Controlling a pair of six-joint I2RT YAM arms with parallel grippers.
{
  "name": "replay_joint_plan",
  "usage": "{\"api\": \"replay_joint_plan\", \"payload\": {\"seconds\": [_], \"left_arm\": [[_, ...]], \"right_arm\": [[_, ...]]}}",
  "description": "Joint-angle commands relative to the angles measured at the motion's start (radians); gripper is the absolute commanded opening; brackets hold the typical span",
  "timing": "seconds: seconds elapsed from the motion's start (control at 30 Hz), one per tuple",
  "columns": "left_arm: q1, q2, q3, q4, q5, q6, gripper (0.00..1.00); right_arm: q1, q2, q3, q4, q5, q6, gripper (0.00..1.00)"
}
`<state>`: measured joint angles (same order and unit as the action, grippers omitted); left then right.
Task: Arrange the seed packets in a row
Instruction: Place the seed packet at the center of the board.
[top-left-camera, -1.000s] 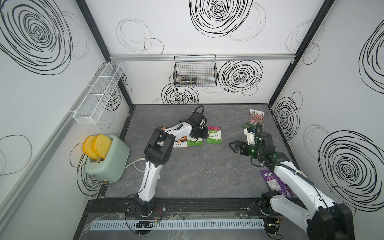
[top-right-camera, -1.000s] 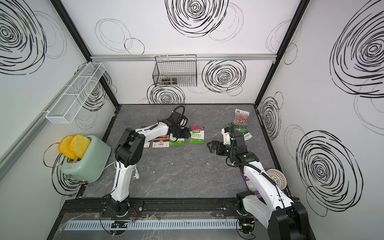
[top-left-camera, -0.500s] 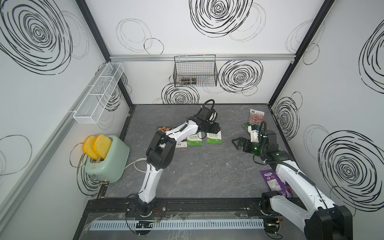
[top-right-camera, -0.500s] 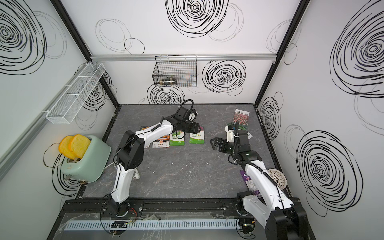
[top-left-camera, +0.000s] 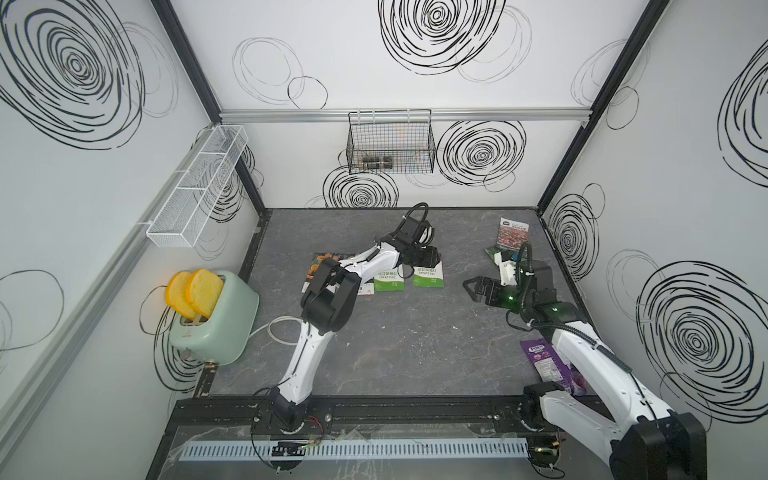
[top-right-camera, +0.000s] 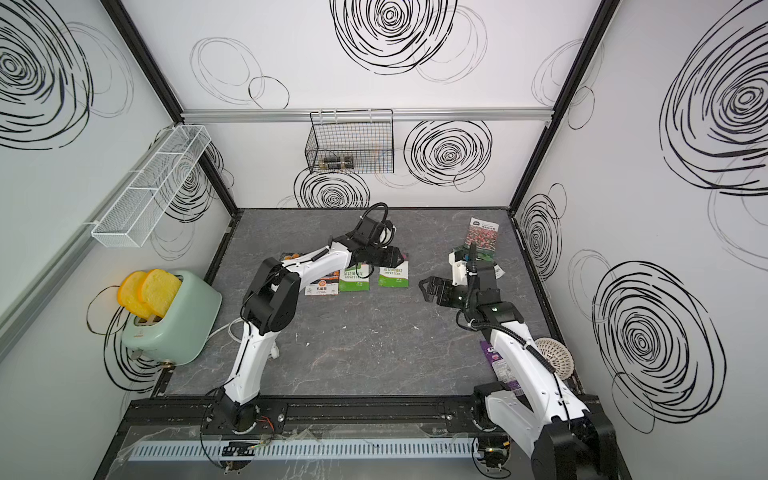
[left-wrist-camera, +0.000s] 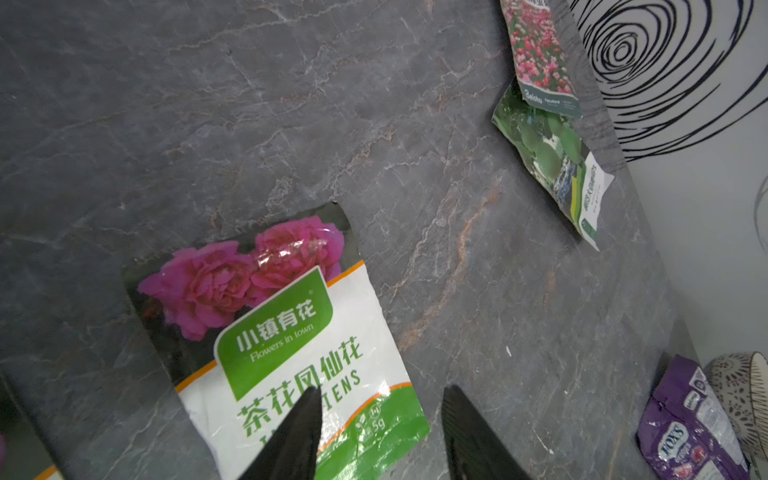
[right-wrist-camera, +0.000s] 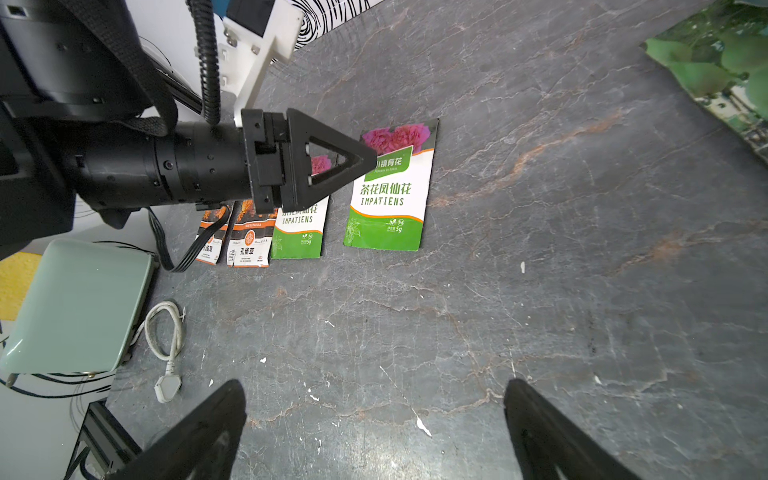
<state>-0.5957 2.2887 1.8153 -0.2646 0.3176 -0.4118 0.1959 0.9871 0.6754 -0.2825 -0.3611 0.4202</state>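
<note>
Table (top-left-camera: 415, 340), far middle, one row running left to right: orange-flower packet (right-wrist-camera: 212, 243), second orange-flower packet (right-wrist-camera: 248, 245), pink-flower packet (right-wrist-camera: 297, 237), second pink-flower packet (right-wrist-camera: 388, 195). Far right corner: flower-field packet (top-left-camera: 513, 232) touching green-fruit packet (left-wrist-camera: 548, 153); purple snack pouch (top-left-camera: 542, 359) near the right edge. Left gripper (left-wrist-camera: 380, 415) half open over the second pink-flower packet, holding nothing; right gripper (right-wrist-camera: 374, 395) spread wide, empty, over bare table between row and corner pair.

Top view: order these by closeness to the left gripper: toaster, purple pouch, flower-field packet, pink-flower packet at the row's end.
From the left gripper:
1. Pink-flower packet, just beneath it, at the row's right end.
2. Flower-field packet, far right corner.
3. Purple pouch, near right side.
4. Toaster, left edge.
</note>
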Motion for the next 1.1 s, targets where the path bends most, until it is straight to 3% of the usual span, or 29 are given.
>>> {"api": "replay_joint_plan", "payload": {"seconds": [0.0, 1.07], "left_arm": [[0.023, 0.037, 0.032, 0.047, 0.003, -0.012, 0.51], [0.037, 0.049, -0.119, 0.059, -0.038, -0.04, 0.49]], "right_arm": [[0.015, -0.005, 0.022, -0.028, 0.028, -0.021, 0.98], [0.033, 0.024, 0.043, -0.041, 0.056, -0.038, 0.98]]}}
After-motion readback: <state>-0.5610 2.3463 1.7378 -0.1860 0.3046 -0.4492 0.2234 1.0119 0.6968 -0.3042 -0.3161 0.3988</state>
